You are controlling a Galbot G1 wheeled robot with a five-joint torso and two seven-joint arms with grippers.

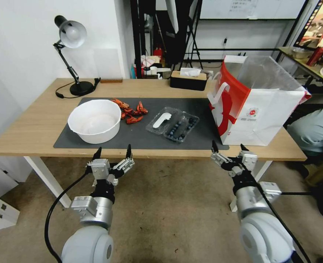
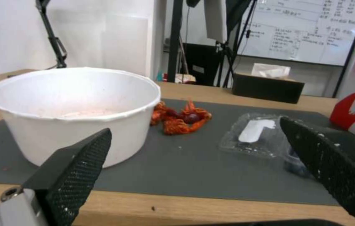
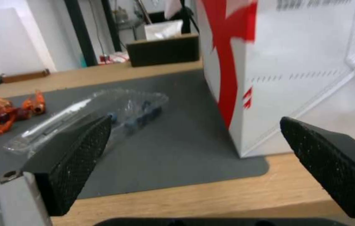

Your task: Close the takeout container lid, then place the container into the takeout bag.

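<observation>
Our left gripper (image 1: 112, 152) and right gripper (image 1: 229, 147) hang wide-jawed just off the table (image 1: 30, 140) edge. The takeout container (image 1: 173, 124) lies open between bowl (image 1: 94, 121) and takeout bag (image 1: 258, 106)

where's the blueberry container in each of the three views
Head view: takeout container lies open on the dark mat, between white bowl and takeout bag.
Left wrist view: container behind the far fingertip.
Right wrist view: container beside the bag.
Shared landmark: the orange crayfish.
</observation>
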